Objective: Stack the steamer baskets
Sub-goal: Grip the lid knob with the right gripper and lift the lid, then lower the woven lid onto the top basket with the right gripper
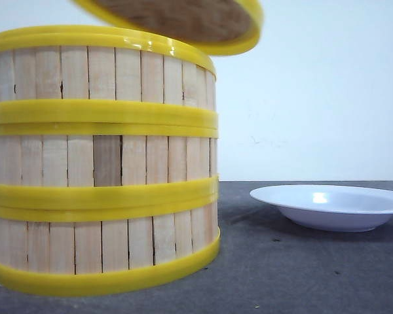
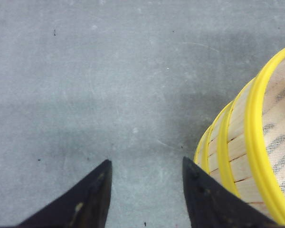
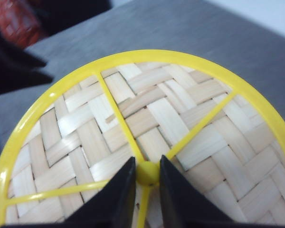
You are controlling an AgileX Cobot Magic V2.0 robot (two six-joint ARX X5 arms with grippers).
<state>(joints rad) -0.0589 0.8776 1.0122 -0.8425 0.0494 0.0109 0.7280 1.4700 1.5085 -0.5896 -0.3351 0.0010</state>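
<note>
Showing the three steamer baskets point(image 1: 101, 160) already stacked on the grey table point(image 1: 301, 275), right gripper point(image 3: 147, 173) pinching the woven lid's point(image 3: 147, 137) knob above them, left gripper point(image 2: 147, 190) spread empty alongside; next, seating the lid level.

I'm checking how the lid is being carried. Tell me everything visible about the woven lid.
The woven lid is round, a pale basket weave of flat strips inside a thick yellow rim, with thin yellow ribs running from the rim to a small yellow knob at the centre. The right claw has its fingers closed on that knob. In the front view the lid hangs tilted in the air above the stack of steamer baskets, apparently without touching it, its brownish underside showing.
</note>
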